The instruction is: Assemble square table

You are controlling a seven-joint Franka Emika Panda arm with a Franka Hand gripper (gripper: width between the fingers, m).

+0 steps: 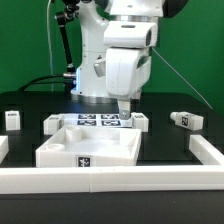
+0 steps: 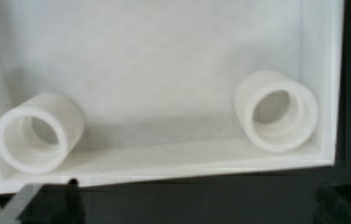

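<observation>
Slab point(image 1: 90, 150): square table part, rim-up on the tabletop point(image 1: 165, 142), just behind the rail point(image 1: 110, 182).
Hand point(image 1: 125, 106): mine hangs released, fingers wide, grasping nothing, above the slab's far corner.
Legs point(image 1: 183, 119): loose on the tabletop.

White tabletop slab point(image 2: 154, 60) fills the view; two round sockets point(image 2: 40, 131) inside its rim.

Black tabletop point(image 1: 166, 141) under slab point(image 1: 62, 152), scattered legs point(image 1: 183, 118), marker board point(image 1: 98, 121)
</observation>
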